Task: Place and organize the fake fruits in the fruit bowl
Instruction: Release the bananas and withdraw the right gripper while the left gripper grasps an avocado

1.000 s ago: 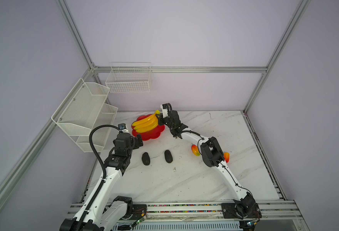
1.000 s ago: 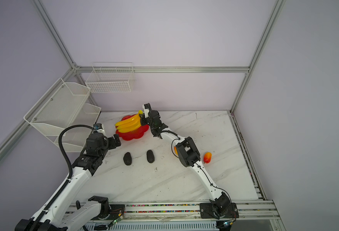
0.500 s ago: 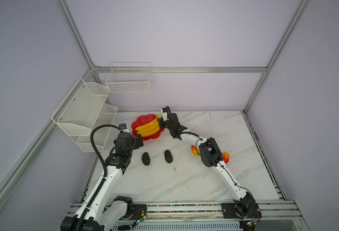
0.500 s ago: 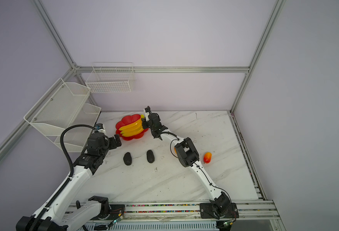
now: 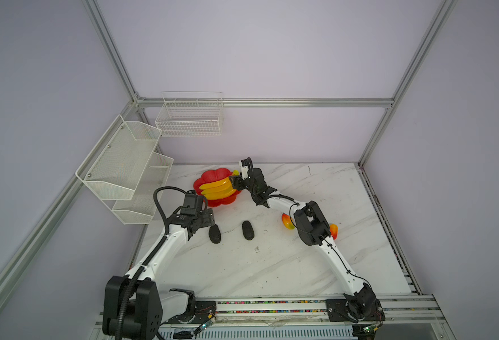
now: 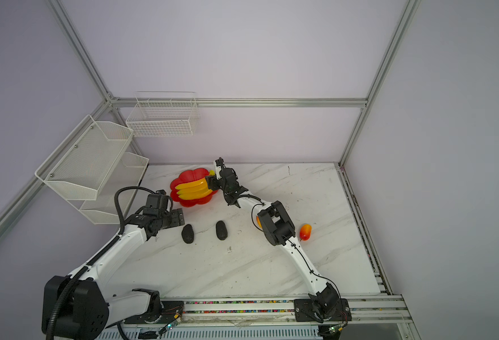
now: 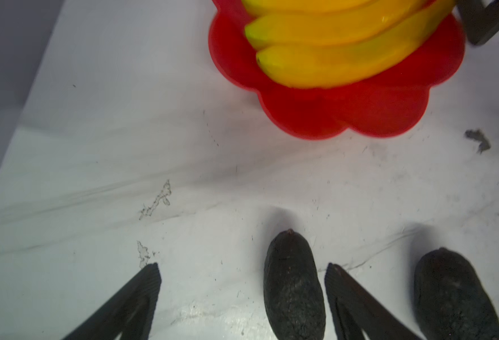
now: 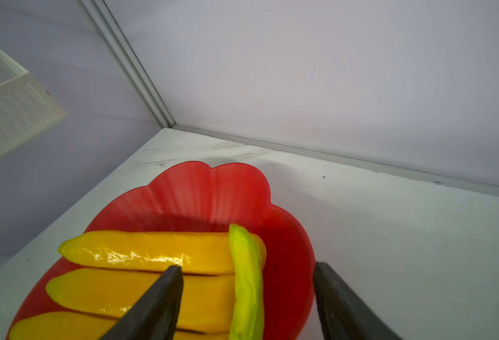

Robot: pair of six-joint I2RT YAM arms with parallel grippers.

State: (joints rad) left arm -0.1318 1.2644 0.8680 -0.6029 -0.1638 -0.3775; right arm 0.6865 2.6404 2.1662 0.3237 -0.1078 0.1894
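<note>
Yellow banana bunch (image 5: 217,190) lies in red bowl (image 5: 212,176), right pincer (image 8: 246,269) parted.

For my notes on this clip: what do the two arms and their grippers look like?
The left arm and right arm have white links joined by black housings. A thick black ribbed hose loops over the left one; a thin black cable runs along the right. The left gripper and right gripper are black, with tapered, ribbed fingers.
</note>
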